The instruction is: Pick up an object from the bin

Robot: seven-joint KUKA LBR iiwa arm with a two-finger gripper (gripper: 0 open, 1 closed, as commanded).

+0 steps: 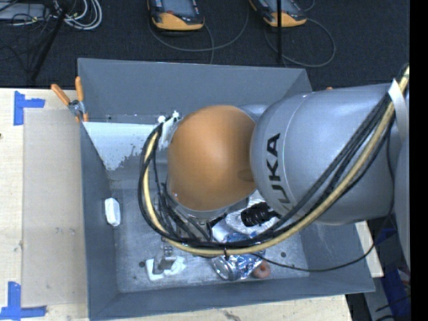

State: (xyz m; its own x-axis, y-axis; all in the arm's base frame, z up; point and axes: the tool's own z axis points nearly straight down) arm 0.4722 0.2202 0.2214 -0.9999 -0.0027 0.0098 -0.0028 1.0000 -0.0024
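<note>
Looking down into the grey bin (93, 199), we see the arm's orange cover (210, 156) and cables (142, 179) lying over the middle, so we cannot tell whether the gripper under them is open or closed, or holds anything. Nearest to it, half hidden, lie a black piece (254, 214) and crumpled silver foil (234, 266). A white piece (111, 211) lies well apart at the left.

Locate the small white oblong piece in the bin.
The white oblong piece lies alone on the bin floor near the left wall in the camera view, left of the arm's orange cover.
</note>
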